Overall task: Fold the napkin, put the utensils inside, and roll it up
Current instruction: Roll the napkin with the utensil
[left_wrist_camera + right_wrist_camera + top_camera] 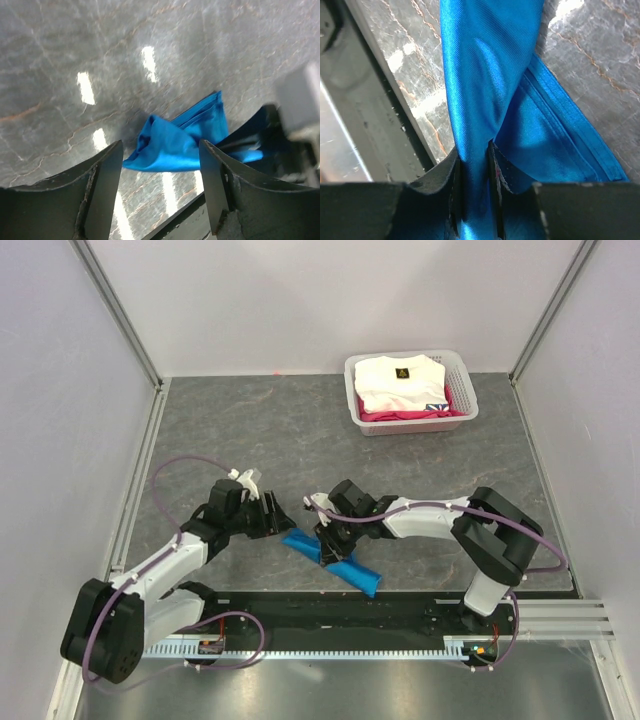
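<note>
The bright blue napkin (357, 575) lies as a long rolled bundle near the table's front edge, slanting from upper left to lower right. My right gripper (328, 545) is shut on its middle; in the right wrist view the blue cloth (485, 75) is pinched between the two pads at the right gripper (474, 160). My left gripper (285, 515) stands open just left of the napkin's upper end, touching nothing. In the left wrist view the crumpled end of the napkin (175, 142) lies beyond the left gripper (160, 150). The utensils are hidden.
A white basket (352, 390) with folded white clothes (398, 380) over pink ones (400, 416) stands at the back right. A black rail (330, 605) runs along the table's front edge, right beside the napkin. White walls enclose the sides and back.
</note>
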Controlling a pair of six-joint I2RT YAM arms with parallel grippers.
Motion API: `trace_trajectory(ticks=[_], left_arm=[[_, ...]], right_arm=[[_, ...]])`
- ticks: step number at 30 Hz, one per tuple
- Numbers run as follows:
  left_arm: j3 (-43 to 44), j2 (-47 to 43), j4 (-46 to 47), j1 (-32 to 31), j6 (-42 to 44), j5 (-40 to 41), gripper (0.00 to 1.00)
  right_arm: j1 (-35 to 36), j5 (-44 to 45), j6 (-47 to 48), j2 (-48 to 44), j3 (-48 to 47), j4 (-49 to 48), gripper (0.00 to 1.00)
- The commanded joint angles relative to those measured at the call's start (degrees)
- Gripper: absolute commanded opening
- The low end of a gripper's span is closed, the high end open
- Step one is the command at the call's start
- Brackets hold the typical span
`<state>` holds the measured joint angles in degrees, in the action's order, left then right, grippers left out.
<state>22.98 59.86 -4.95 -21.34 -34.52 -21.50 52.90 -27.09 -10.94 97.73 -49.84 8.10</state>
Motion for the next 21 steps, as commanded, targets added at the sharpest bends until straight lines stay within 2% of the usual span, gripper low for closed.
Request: trace_trajectory(ticks=[1,7,16,19,20,21], left_arm=[[-2.3,-0.4,6.6,0.2,0.4,-1.7,0.66],[-4.8,2.8,13.8,0.2,-1.8,-4.7,0.62],[-6.8,9.1,21.3,0.2,-3.4,-8.5,0.53],[-7.0,11.5,24.7,0.2,-4.1,-9.8,0.43],[-6.9,13.3,25.3,0.2,-4.1,-10.4,0.31],[-6.7,14.0,25.6,0.2,-4.1,-10.6,0.25]], right_arm=[[-3.1,-10.8,0.1,2.5,1.1,-2.7,0.29],[-6.2,-16.8,0.7,6.0,0.5,-3.7,0.28],[-9.0,-20.3,2.2,10.1,-1.2,-3.9,0.27],[-9.0,-20.4,2.5,11.0,-1.6,-3.7,0.28],[-9.1,-19.8,2.4,10.9,-1.7,-3.5,0.29],[-9.0,-19.1,2.4,10.6,-1.8,-3.0,0.32]])
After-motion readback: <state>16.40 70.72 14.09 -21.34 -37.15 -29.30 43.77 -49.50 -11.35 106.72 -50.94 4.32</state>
